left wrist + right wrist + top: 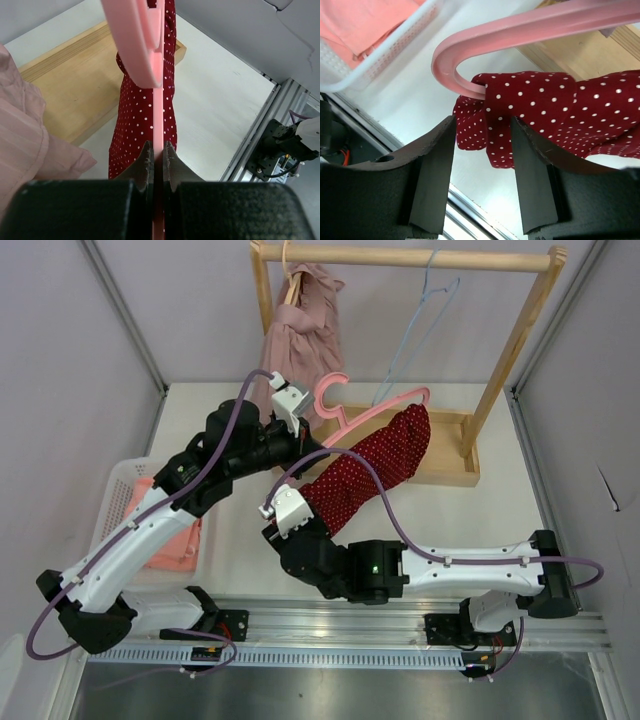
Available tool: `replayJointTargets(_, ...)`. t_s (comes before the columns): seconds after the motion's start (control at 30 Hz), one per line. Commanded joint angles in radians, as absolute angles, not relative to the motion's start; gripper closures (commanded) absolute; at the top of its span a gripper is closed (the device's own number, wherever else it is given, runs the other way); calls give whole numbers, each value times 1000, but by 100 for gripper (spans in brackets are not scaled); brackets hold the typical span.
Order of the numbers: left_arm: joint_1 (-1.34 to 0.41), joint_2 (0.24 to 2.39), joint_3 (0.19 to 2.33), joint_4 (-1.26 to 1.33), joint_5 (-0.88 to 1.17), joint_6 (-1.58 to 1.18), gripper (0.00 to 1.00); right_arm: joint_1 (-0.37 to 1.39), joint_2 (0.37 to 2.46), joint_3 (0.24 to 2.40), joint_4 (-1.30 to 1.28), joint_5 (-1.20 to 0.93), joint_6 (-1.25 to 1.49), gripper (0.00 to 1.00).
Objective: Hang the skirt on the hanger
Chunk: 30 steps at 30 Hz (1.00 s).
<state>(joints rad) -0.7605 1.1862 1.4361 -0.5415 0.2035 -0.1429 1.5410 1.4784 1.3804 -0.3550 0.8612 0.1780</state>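
A pink hanger (372, 415) is held off the table, and my left gripper (305, 437) is shut on its bar (158, 115) near the hook end. A red skirt with white dots (385, 462) is threaded on the hanger arm and droops toward the near side. In the right wrist view the hanger's curved end (470, 47) enters the skirt (560, 110). My right gripper (482, 127) stands open just below the skirt's lower edge. Loose fabric hangs at its fingertips, not clamped.
A wooden clothes rack (505, 350) stands at the back on a flat wooden base (75, 85). On it hang a dusty pink garment (300, 330) and a light blue hanger (420, 320). At the left, a white basket (122, 485) holds salmon cloth (172, 532).
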Motion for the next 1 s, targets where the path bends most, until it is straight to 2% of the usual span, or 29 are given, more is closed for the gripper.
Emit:
replayJointTargets(0.0, -769, 1177, 1505, -463, 201, -172, 100, 1548, 1502, 1439, -371, 923, 173, 47)
replayJointTargets(0.17, -770, 1178, 1503, -468, 202, -172, 100, 1546, 1549, 1473, -391, 992, 163, 50)
replayJointTargets(0.2, -770, 1177, 1505, -471, 204, -172, 100, 1546, 1554, 1479, -393, 1006, 161, 56)
replayJointTargets(0.27, -770, 1177, 1506, -474, 201, -170, 100, 1545, 1560, 1483, -391, 1026, 158, 61)
replayJointTargets(0.3, -770, 1178, 1509, -477, 201, -169, 100, 1543, 1559, 1488, -388, 1031, 155, 68)
replayJointTargets(0.37, -770, 1180, 1516, -480, 199, -169, 100, 1543, 1559, 1494, -383, 1054, 149, 76)
replayJointTargets(0.4, -770, 1181, 1519, -483, 196, -167, 100, 1543, 1560, 1505, -390, 1061, 146, 85)
replayJointTargets(0.5, -770, 1187, 1523, -489, 184, -164, 100, 1555, 1537, 1514, -379, 1065, 124, 93)
replayJointTargets(0.8, -770, 1233, 1558, -492, 158, -160, 100, 1618, 1428, 1499, -341, 1022, 84, 96)
replayJointTargets(0.97, -770, 1256, 1583, -503, 152, -153, 100, 1631, 1374, 1453, -327, 989, 83, 94)
